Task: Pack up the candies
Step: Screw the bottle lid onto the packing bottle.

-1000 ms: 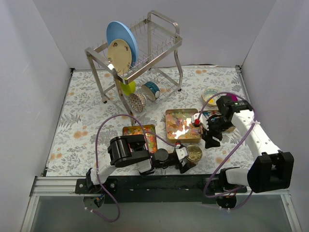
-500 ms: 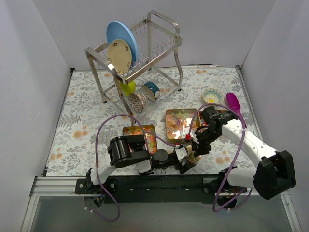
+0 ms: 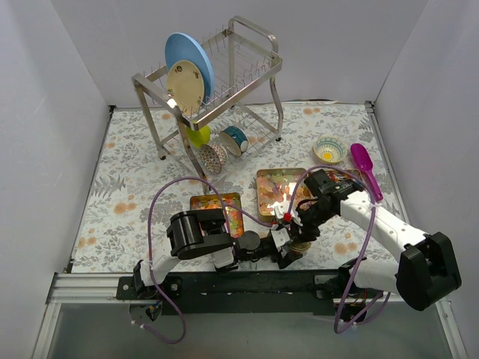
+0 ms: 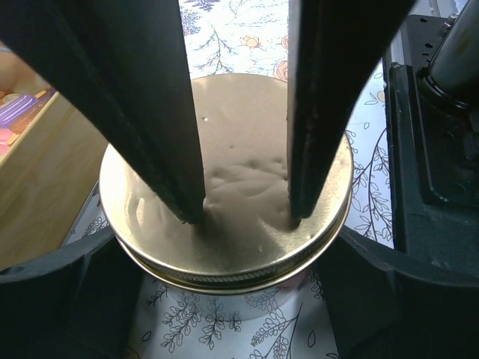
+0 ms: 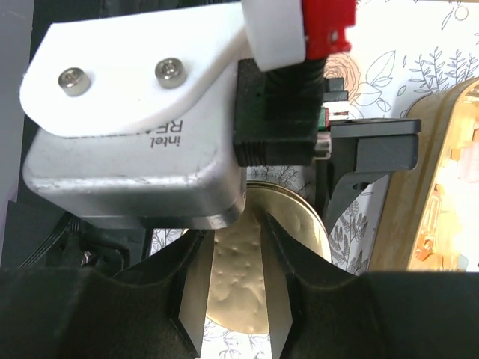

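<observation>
**Lid approach: positions**

1. The left gripper (image 3: 292, 249) lies low on the desk (image 3: 127, 187). Its fingers flank the jar (image 4: 224, 298) just under the gold lid (image 4: 239, 164). We judge it clamped on the jar, though the lid's rim hides the contact itself.
2. The right gripper (image 5: 233, 254) stands directly above the same lid and points down. Its fingers are slightly apart and hold nothing. In the left wrist view both tips meet the lid's top face, inside the rim.
3. The lid is round, so it has no long axis to align with. What matters is width: the gap between the right fingers is narrower than the lid. We judge that they must spread past the rim before they can grip it.
4. The candies (image 3: 278, 193) are not in the jar's mouth. They lie in the square tin tray (image 3: 259, 196) just beyond the jar, and more lie in the wooden tray (image 3: 193, 202) to its left.
5. The right arm is the free one and the nearer to the tin tray.
</observation>
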Available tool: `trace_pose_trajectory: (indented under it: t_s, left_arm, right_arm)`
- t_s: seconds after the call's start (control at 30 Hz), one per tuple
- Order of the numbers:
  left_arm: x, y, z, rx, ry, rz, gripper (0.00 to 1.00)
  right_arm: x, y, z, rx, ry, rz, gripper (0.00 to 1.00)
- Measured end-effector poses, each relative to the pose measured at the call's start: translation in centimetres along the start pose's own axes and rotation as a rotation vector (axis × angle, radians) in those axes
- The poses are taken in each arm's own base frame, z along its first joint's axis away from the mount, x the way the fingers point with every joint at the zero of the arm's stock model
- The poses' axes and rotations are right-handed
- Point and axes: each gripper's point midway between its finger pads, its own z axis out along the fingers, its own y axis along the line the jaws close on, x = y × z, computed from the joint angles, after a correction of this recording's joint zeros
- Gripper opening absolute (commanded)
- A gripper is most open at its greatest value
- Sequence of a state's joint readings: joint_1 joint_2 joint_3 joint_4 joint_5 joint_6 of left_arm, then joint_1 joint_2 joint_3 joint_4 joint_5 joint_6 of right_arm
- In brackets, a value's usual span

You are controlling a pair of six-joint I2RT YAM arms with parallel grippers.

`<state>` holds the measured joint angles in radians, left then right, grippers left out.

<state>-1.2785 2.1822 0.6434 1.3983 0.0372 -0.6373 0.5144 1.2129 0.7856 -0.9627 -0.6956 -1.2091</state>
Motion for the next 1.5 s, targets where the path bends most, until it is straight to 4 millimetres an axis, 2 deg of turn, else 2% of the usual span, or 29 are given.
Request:
trace_pose_trajectory:
  t_s: [0.13,0.27,0.4,0.53,0.6,0.77,1.0,1.27,1.33,1.4,1.43,1.47,1.5]
  left_arm:
    - [0.0,0.0,0.0,0.0,0.0,-0.002,0.0]
    - [0.0,0.0,0.0,0.0,0.0,-0.002,0.0]
    - [0.1,0.0,-0.1,-0.001,0.002,-0.002,0.0]
    - [0.1,0.0,-0.2,0.0,0.004,-0.002,0.0]
    - [0.2,0.0,-0.3,0.0,0.006,-0.002,0.0]
    - [0.2,0.0,-0.6,-0.002,0.009,-0.003,0.0]
    - [0.2,0.0,-0.8,-0.004,0.013,-0.004,0.0]
    - [0.2,0.0,-0.8,-0.004,0.013,-0.007,0.0]
    - [0.2,0.0,-0.8,-0.004,0.012,-0.007,0.0]
    - [0.2,0.0,-0.8,-0.005,0.012,-0.007,0.0]
    - [0.2,0.0,-0.8,-0.005,0.012,-0.007,0.0]
    - [0.2,0.0,-0.8,-0.005,0.012,-0.007,0.0]
    - [0.2,0.0,-0.8,-0.005,0.012,-0.007,0.0]
  right_arm:
    - [-0.2,-0.1,0.2,0.011,-0.016,-0.011,0.34]
    - [0.1,-0.2,-0.3,0.029,0.007,0.009,0.36]
    - [1.1,-0.7,-2.6,0.079,0.049,0.103,0.38]
    - [0.3,-2.3,-5.4,0.148,0.042,0.14,0.38]
    - [-0.2,-2.8,-5.9,0.159,0.036,0.126,0.39]
    - [-0.1,-1.9,-5.1,0.111,0.042,0.101,0.39]
    - [1.7,0.7,-1.4,0.0,0.094,0.081,0.38]
    - [1.1,-1.1,-1.0,0.099,0.066,0.042,0.36]
    - [1.1,-1.3,-1.1,0.11,0.069,0.049,0.47]
    - [1.3,-1.4,-1.4,0.124,0.08,0.068,0.7]
    - [1.3,-1.4,-1.8,0.128,0.085,0.079,0.74]
    - [1.3,-1.5,-2.3,0.135,0.085,0.093,0.96]
    - [1.2,-1.7,-3.0,0.142,0.088,0.1,0.98]
